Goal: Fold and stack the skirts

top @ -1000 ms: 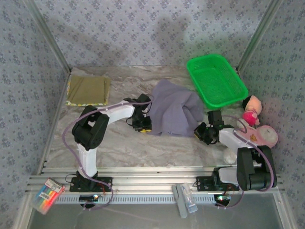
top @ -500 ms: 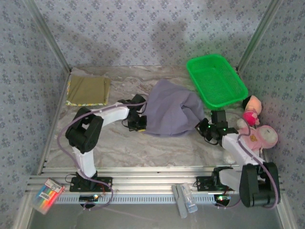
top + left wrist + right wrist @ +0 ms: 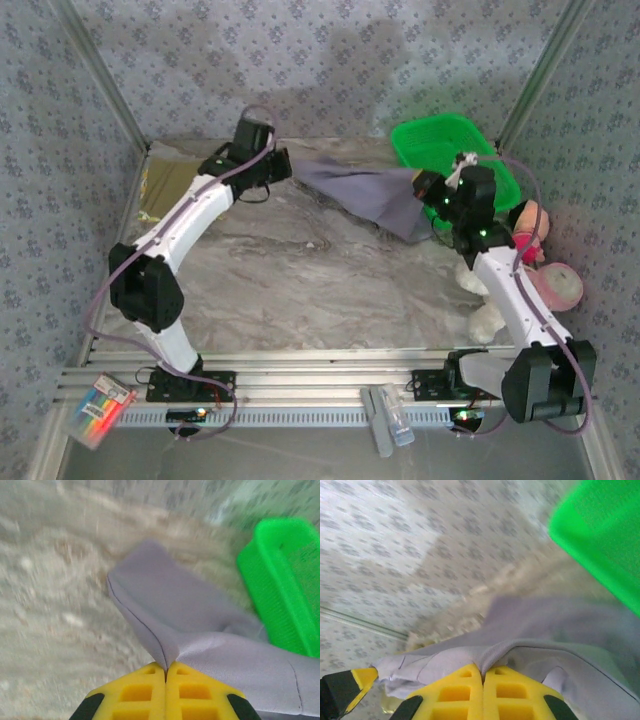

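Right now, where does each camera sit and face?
Top external: above, behind the bases, looking down on the table; left hand and right hand pinch the grey-lavender skirt.
Left wrist: on left arm, facing skirt and green basket; own yellow fingers.
Right wrist: facing skirt, basket, wall; own fingers.
Shared: skirt, basket.

Open middle, blocked far side
The table (image 3: 300,275) lay bare through its middle and near part. Across the far side the grey-lavender skirt (image 3: 365,188) hung between left gripper (image 3: 286,168) and right gripper (image 3: 430,190), just beside the green basket (image 3: 432,122); plush toys (image 3: 555,285) crowded the right edge, a folded olive skirt (image 3: 160,182) the far-left corner.
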